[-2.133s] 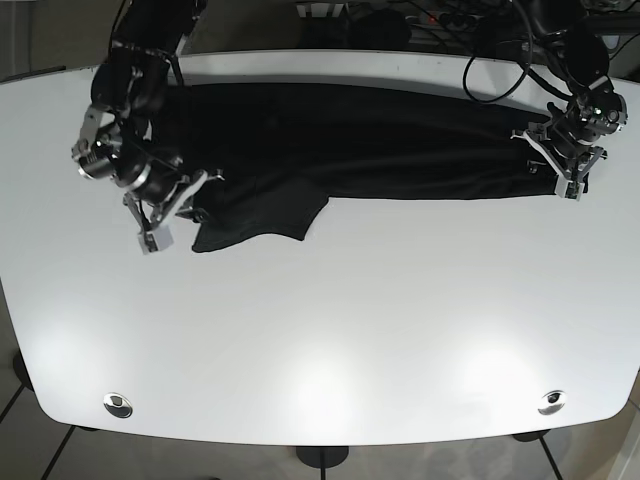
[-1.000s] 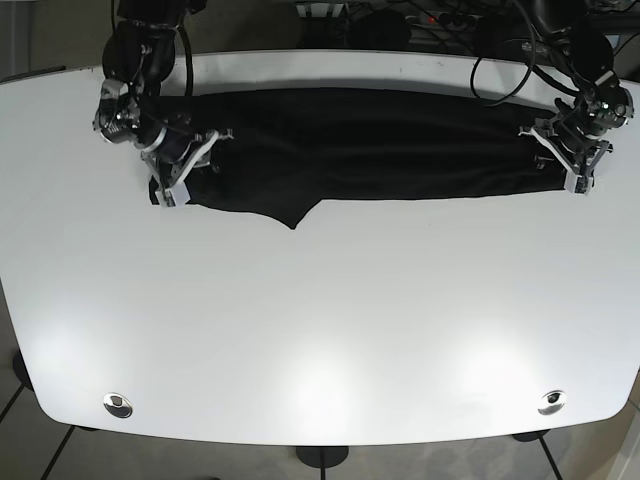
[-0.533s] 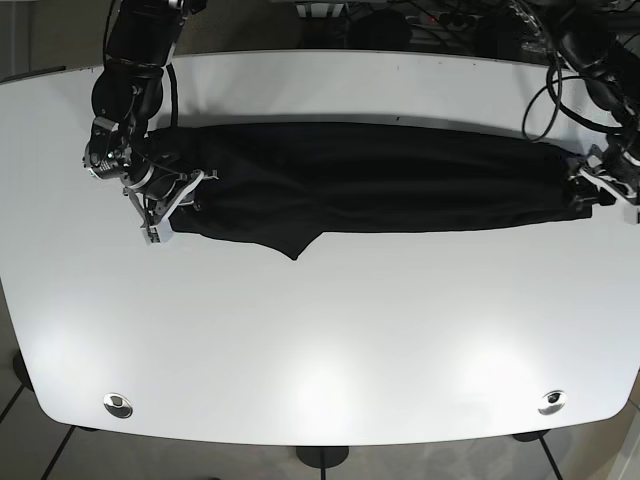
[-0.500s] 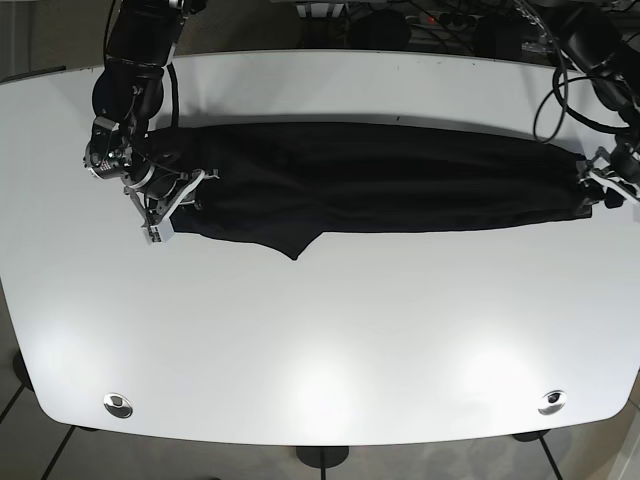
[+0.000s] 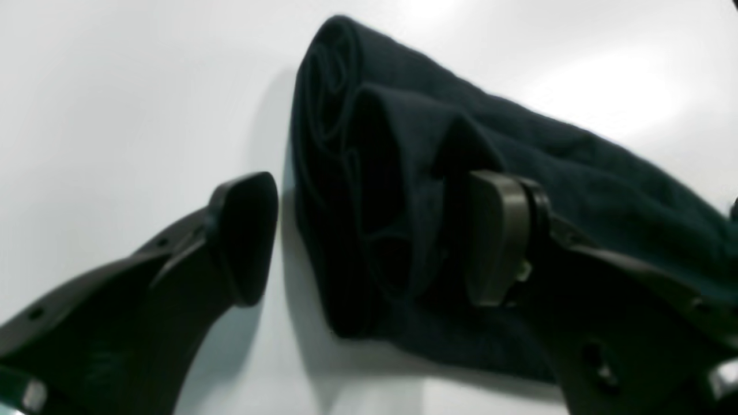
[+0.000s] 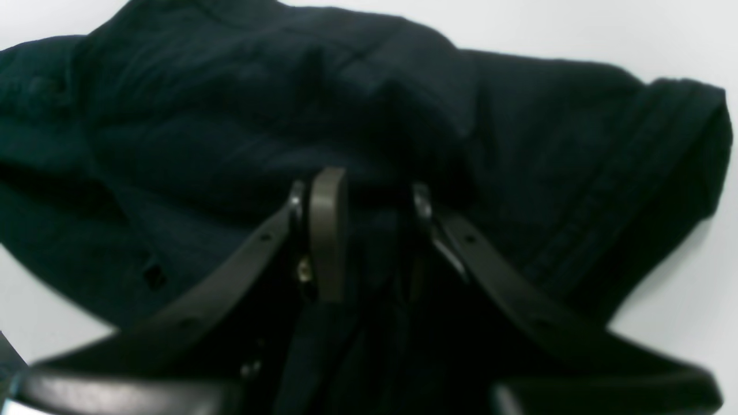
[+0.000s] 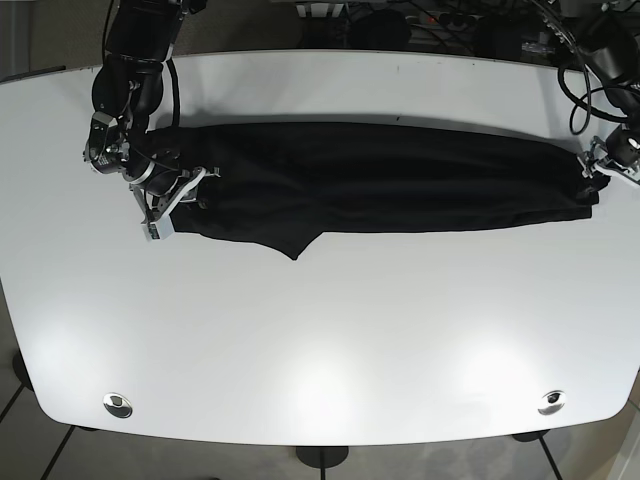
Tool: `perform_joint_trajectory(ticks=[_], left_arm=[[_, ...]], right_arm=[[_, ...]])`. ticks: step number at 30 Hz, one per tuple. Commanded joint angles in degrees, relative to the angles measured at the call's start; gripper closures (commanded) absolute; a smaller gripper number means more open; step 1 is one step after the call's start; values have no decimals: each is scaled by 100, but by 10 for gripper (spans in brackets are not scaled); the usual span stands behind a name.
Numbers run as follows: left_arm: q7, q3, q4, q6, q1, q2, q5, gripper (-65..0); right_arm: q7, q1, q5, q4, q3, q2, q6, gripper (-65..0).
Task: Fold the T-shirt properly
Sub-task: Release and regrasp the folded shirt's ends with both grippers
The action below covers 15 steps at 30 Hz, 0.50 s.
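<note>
The black T-shirt (image 7: 380, 180) lies stretched in a long band across the far half of the white table (image 7: 320, 330). My right gripper (image 7: 165, 205) is at the shirt's left end. In the right wrist view this gripper (image 6: 375, 230) is shut on a bunch of the cloth (image 6: 230, 115). My left gripper (image 7: 598, 170) is at the shirt's right end. In the left wrist view it (image 5: 372, 239) is open, with the jaws on either side of the shirt's rolled end (image 5: 403, 173), which rests on the table.
Two metal fittings (image 7: 118, 404) (image 7: 551, 401) sit near the table's front corners. Cables and dark gear (image 7: 440, 20) lie behind the back edge. The table's right edge is close to my left gripper.
Both arms pulled the shirt toward the front and stretched it flat. In the last half second the left gripper has moved back a little over the shirt's right end. The right gripper has held its place.
</note>
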Motion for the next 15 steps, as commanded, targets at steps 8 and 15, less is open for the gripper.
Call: perform_joint_trajectory(ticks=[8,15], left_arm=[[159,220,1530,-3,126,226,3,-3],[845,264,5152,-3,926,1440,12,-7]], right_arm=[[137,89,61,99,18,20,-22,-152],[436,98,-256,-534,18,20,-4,-152]])
